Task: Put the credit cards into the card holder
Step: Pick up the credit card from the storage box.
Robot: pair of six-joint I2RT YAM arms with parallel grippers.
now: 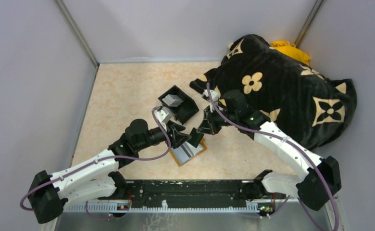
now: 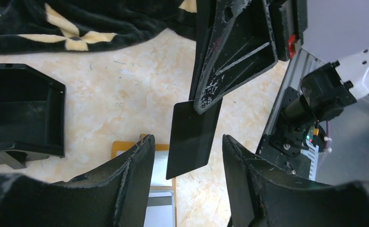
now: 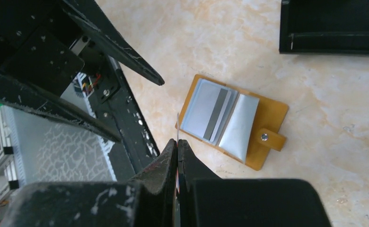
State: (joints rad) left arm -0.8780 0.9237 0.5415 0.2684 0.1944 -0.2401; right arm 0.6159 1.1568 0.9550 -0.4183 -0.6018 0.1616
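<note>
On the bench (image 1: 128, 91) the card holder (image 3: 263, 118) lies open. The right pincer (image 3: 178, 142) clamps one card (image 2: 192, 137); the left pincer (image 2: 187, 142) stands open around it, apparently a handover: left must close

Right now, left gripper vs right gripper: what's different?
Jaws: the left gripper has its jaws apart, while the right gripper has its jaws shut.
Load: the right gripper pinches the card by its upper end. The left gripper holds nothing, and its fingers flank the card's lower end with gaps on both sides.
Shared: both have scuffed black fingers and meet close to the open card holder.
</note>
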